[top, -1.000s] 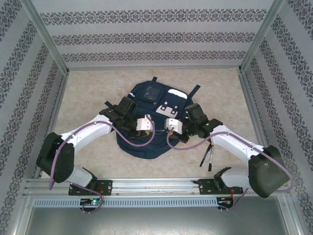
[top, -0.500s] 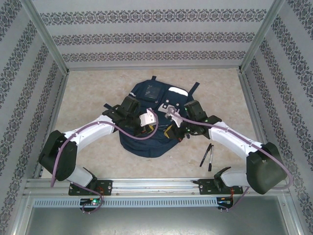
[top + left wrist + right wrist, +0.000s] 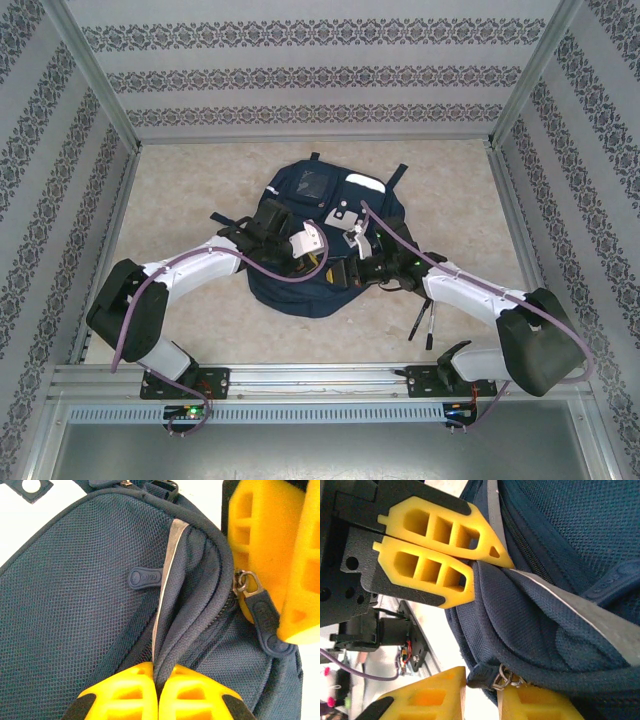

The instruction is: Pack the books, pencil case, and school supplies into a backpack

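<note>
A: L gripper (image 3: 157,672) state?
B: Clamped tight on fold of backpack (image 3: 295,295); grey strip (image 3: 170,565) of fabric pinched betw. tips.
A: R gripper (image 3: 482,692)?
B: Parted a little. Zip pull (image 3: 505,677) right at tips, in the gap; contact w/ pads not clear.
A: Spacing betw. the two?
B: Close, tips just beside each other at same zip edge.
A: Backpack posn?
B: Flat on table (image 3: 200,190), directly under both grippers.
A: Pens (image 3: 425,320)?
B: On table, near R gripper, off its outer side, outside backpack.
</note>
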